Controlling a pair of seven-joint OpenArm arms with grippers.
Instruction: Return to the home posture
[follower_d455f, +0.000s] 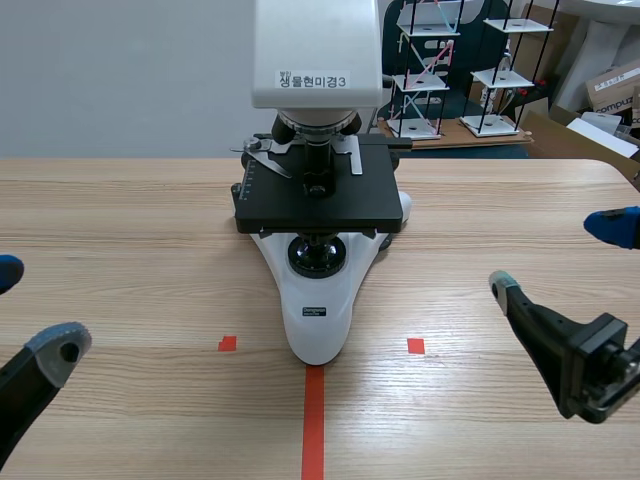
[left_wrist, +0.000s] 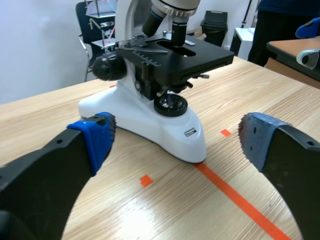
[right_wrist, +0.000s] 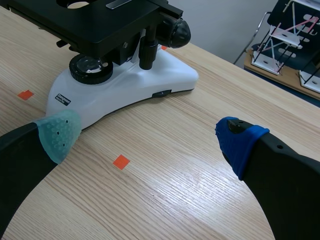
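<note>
A white microscope (follower_d455f: 318, 310) with a black stage (follower_d455f: 318, 196) stands at the middle of the wooden table, its base on the orange-red tape line. My left gripper (follower_d455f: 25, 310) hovers low at the near left, open and empty; in the left wrist view the microscope (left_wrist: 165, 125) lies ahead of the left gripper (left_wrist: 175, 137). My right gripper (follower_d455f: 570, 260) hangs at the near right, open and empty; in the right wrist view the microscope base (right_wrist: 125, 85) sits ahead and to the side of the right gripper (right_wrist: 145, 137).
Wire racks with small white shelves (follower_d455f: 460, 70) and cardboard boxes (follower_d455f: 615, 90) stand behind the table's far edge at the right. The wooden table (follower_d455f: 130, 250) stretches bare on both sides of the microscope.
</note>
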